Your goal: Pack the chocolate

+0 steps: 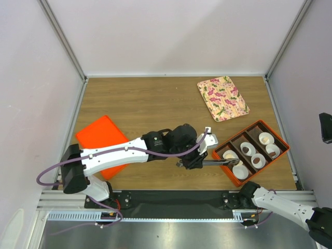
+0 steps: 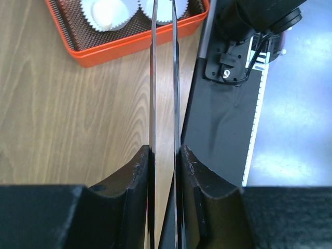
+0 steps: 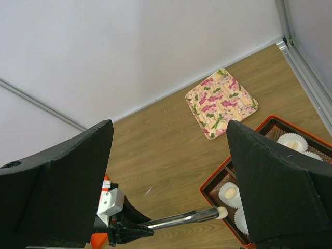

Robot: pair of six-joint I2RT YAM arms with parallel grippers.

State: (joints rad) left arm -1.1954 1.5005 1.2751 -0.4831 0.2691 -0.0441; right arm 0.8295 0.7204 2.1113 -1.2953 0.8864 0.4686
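Nearest us, the right gripper [image 3: 168,155] hangs parked by its base, jaws spread wide with nothing between them. Beyond it, the left gripper [image 2: 165,158] pinches a pair of long metal tweezers [image 2: 153,83] at their handle end. Its jaws are partly closed on them, and the two blades run nearly parallel with a thin gap between. The tips reach over the near wall of the orange box [image 1: 274,133], above the closest paper cups [image 1: 240,171]. A small pale spot shows at the tips in the right wrist view; it is a piece held between them. No dark piece shows between the blades. The chocolate [image 1: 258,161] sits further in, as dark pieces in three cups of the middle and far compartments. To do this step well, we judge the tips should come down centred over the empty near cup and open gently, so that nothing slips and no cup tips. Farthest off lies the flowered tray [image 1: 223,98].
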